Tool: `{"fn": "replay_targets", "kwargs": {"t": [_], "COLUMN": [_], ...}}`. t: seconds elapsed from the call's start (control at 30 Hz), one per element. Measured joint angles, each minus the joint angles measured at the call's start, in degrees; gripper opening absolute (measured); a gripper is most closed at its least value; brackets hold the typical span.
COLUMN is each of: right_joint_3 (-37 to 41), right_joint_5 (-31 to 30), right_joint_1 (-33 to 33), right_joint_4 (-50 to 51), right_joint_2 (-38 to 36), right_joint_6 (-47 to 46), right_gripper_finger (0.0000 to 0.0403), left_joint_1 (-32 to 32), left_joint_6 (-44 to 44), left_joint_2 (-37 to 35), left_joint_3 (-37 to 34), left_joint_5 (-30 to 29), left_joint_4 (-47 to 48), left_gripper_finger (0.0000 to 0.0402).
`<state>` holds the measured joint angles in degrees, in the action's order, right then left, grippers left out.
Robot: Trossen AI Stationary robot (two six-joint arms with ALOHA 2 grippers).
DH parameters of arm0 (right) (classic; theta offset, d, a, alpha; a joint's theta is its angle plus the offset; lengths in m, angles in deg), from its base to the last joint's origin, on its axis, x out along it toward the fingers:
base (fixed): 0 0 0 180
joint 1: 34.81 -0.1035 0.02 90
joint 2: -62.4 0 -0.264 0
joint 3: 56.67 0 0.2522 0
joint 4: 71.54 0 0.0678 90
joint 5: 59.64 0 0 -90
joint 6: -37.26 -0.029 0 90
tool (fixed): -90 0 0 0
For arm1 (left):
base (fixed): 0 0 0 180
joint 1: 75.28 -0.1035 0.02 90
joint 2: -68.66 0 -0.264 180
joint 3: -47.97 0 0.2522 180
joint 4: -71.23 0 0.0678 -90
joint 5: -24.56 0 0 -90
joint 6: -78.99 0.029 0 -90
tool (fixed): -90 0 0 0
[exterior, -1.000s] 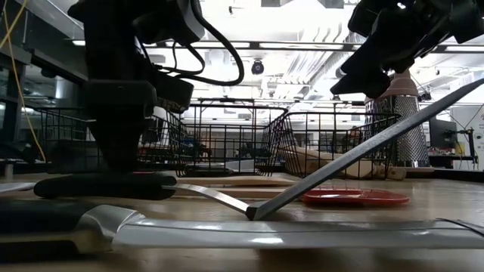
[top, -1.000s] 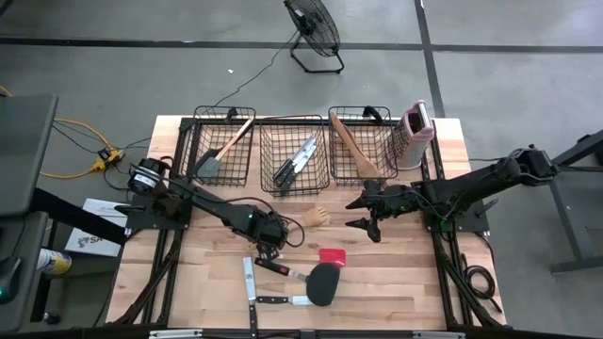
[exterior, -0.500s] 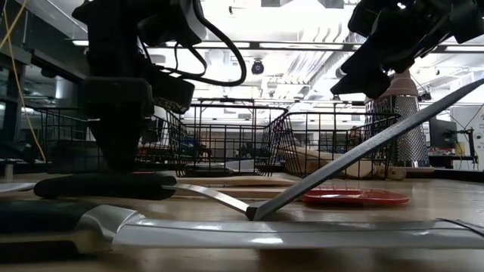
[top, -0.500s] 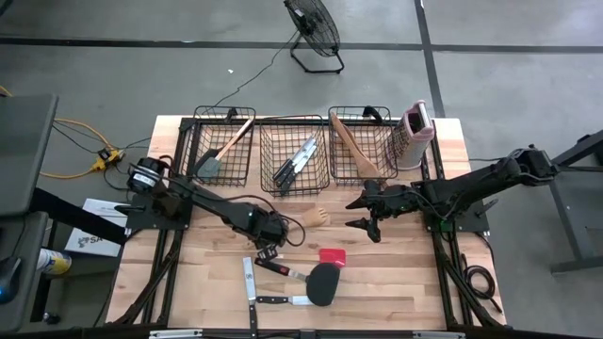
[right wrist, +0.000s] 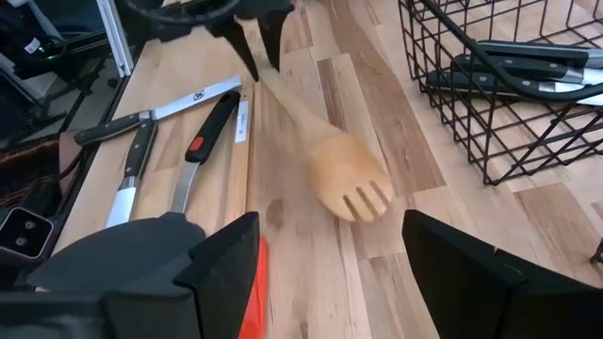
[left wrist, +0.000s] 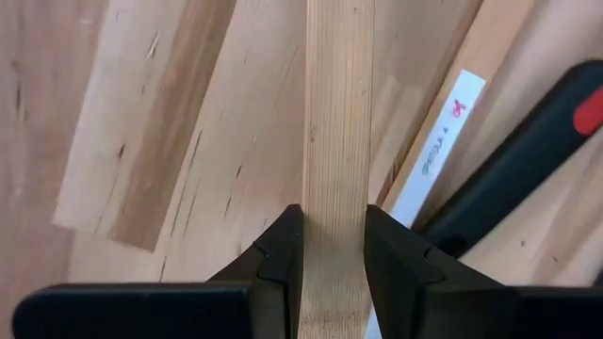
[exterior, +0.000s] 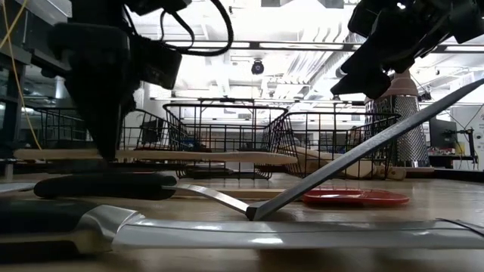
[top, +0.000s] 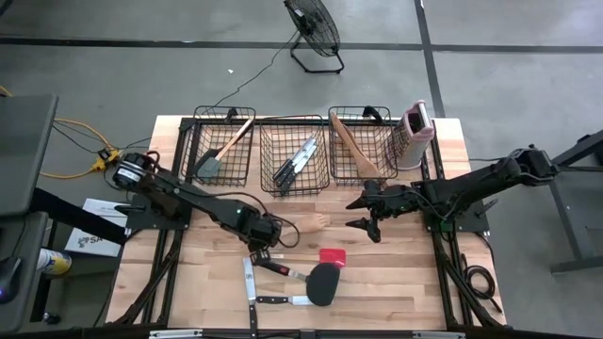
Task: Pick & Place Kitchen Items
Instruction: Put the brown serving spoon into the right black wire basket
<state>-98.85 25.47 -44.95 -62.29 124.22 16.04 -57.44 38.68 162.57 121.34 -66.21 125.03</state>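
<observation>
While several utensils are already sorted into the wire baskets along the upper part of the high view, the task appears to be somewhat past its middle, with a handful of items left on the table (top: 415, 282). The left basket (top: 243, 111) holds a wooden-handled utensil and a dark-headed spatula; the middle basket (top: 324, 151) holds black-handled knives; the right basket (top: 335, 132) holds pale wooden spatulas. The pink-and-white grater (top: 415, 133) stands upright just beside the right basket.

In the centre of the high view, a slotted wooden spoon (top: 308, 220) is held by the left gripper (top: 263, 232), whose fingers (left wrist: 281, 254) are clamped narrowly on the handle, as the left wrist view shows. In the low view the spoon is seen level and lifted clear of the tabletop. It would probably belong with the wooden items in the right basket.

Still lying in the lower centre are two knives (top: 249, 281), a black-headed spatula (top: 323, 282) and a red-headed one (top: 332, 256), close together and partly overlapping. The right gripper (top: 363, 215) hangs right of centre with its jaws wide and nothing between them.
</observation>
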Motion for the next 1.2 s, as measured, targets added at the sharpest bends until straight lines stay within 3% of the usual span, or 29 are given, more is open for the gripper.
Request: {"fn": "replay_targets", "kwargs": {"t": [0.37, 0.5, 0.77, 1.2], "right_joint_3": [-0.02, -0.02, -0.02, -0.09], "right_joint_5": [1.89, 1.74, -4.28, -7.20], "right_joint_1": [-0.35, -1.89, -5.86, -6.33], "right_joint_4": [11.96, 11.43, 2.35, -17.50], "right_joint_2": [-0.26, -0.26, 0.28, 6.99], "right_joint_6": [-6.85, -6.59, -0.33, 7.33], "right_gripper_finger": [0.0254, 0.0254, 0.0254, 0.0254], "left_joint_1": [2.95, 4.57, 6.72, 6.52], "left_joint_6": [-3.00, -3.01, 9.71, 25.71], "left_joint_2": [-6.68, -9.06, -10.28, -10.28], "left_joint_3": [0.11, 0.13, 0.15, 0.15], "left_joint_5": [-3.44, -6.77, -14.05, -26.09], "left_joint_4": [5.24, 3.64, -9.63, -25.55], "left_gripper_finger": [0.0080, 0.0080, 0.0080, 0.0080]}}
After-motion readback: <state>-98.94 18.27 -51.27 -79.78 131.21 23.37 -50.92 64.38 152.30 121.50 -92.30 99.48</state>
